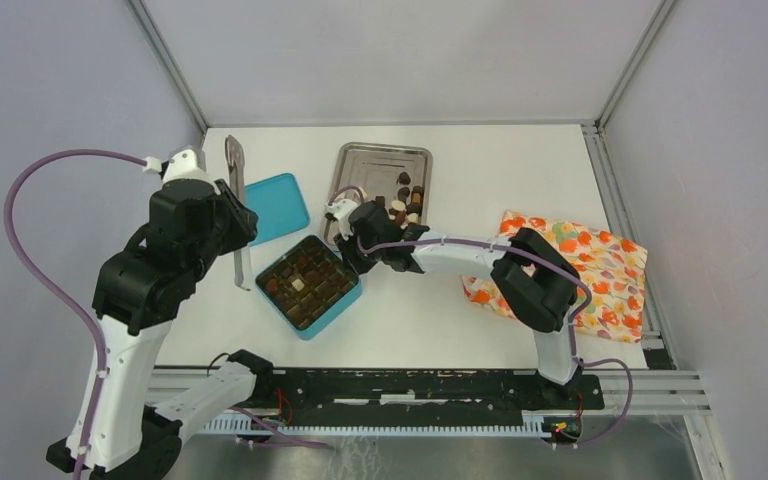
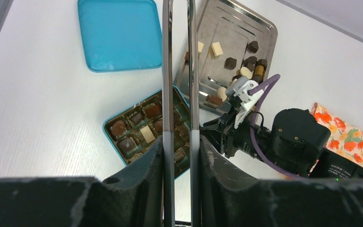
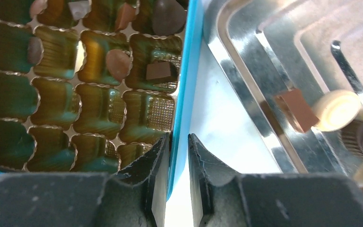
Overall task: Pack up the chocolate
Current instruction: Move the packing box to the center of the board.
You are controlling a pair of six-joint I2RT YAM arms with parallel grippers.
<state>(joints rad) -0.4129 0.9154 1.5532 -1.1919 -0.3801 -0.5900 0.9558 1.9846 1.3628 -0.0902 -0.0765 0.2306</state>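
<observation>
The chocolate lies in two places. Several pieces sit in the steel tray (image 1: pixel 380 160), such as a brown cube (image 3: pixel 297 109) and a cream round (image 3: pixel 338 109). Others fill cells of the teal box (image 1: pixel 305 330), among them a dark cube (image 3: pixel 159 72). My right gripper (image 3: pixel 178 138) straddles the box's wall (image 3: pixel 186 71) on the side facing the tray, one finger inside and one outside, and is part open. My left gripper (image 2: pixel 181 142) hovers left of the box, shut on steel tongs (image 2: pixel 167 71) whose blades point away over the box.
The teal lid (image 1: pixel 275 205) lies flat behind the box, left of the tray. An orange floral cloth (image 1: pixel 580 265) lies at the right, beside my right arm's elbow. Box and tray nearly touch.
</observation>
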